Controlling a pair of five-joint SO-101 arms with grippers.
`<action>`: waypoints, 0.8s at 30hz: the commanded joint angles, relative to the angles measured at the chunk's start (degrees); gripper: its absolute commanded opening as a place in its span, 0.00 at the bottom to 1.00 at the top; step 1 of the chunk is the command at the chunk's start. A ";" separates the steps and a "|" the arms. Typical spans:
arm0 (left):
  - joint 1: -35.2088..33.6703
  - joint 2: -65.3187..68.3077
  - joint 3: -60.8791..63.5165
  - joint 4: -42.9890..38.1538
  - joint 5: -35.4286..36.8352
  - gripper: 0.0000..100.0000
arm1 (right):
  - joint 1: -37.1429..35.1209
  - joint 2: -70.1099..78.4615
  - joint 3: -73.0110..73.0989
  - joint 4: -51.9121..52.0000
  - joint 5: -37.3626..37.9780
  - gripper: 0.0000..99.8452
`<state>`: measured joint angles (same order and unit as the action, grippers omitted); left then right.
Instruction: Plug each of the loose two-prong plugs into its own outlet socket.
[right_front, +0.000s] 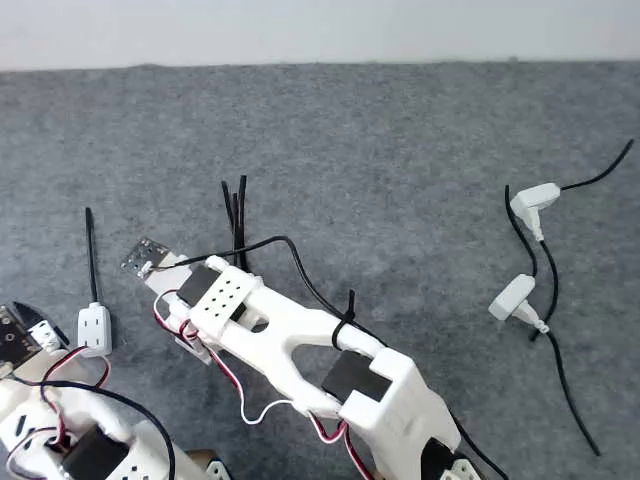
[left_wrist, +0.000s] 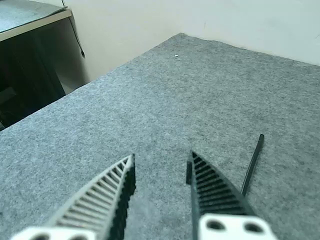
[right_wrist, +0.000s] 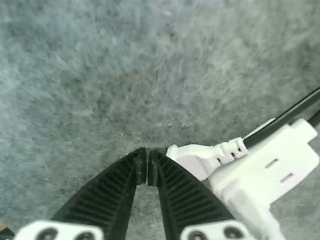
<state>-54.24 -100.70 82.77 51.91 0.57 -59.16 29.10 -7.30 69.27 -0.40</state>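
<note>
Two white outlet sockets with plugs (right_front: 534, 200) (right_front: 514, 297) in them lie on the grey felt at the far right, each on a black cable. A white outlet socket (right_front: 94, 329) with a black cable sits at the left, just beside my left gripper (right_front: 28, 330). In the left wrist view that gripper (left_wrist: 161, 160) stands open over bare felt with nothing between its fingers. My right gripper (right_wrist: 148, 167) is shut and empty, tips on the felt. A white plug head (right_wrist: 197, 159) with a ribbed collar touches one of its fingers, next to a white slotted outlet block (right_wrist: 270, 175).
The right arm (right_front: 300, 335) stretches across the table's middle, covering the outlets under its wrist; black cable ends (right_front: 236, 212) stick out beyond it. The felt's far edge meets a pale wall. A dark shelf (left_wrist: 30, 65) stands off the table.
</note>
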 joint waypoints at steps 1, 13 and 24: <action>0.09 -0.44 -0.22 -1.58 0.62 0.16 | -0.13 -1.98 -0.88 -0.92 -1.05 0.01; 0.09 -0.44 -0.22 -1.49 0.53 0.16 | 0.13 -1.45 -0.53 -0.84 -5.89 0.01; 0.00 -0.44 -0.04 -1.49 0.53 0.16 | 10.68 -1.36 -0.35 -0.31 -5.45 0.01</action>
<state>-54.24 -100.70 82.77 51.91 0.57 -52.40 29.10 -7.30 69.27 -5.67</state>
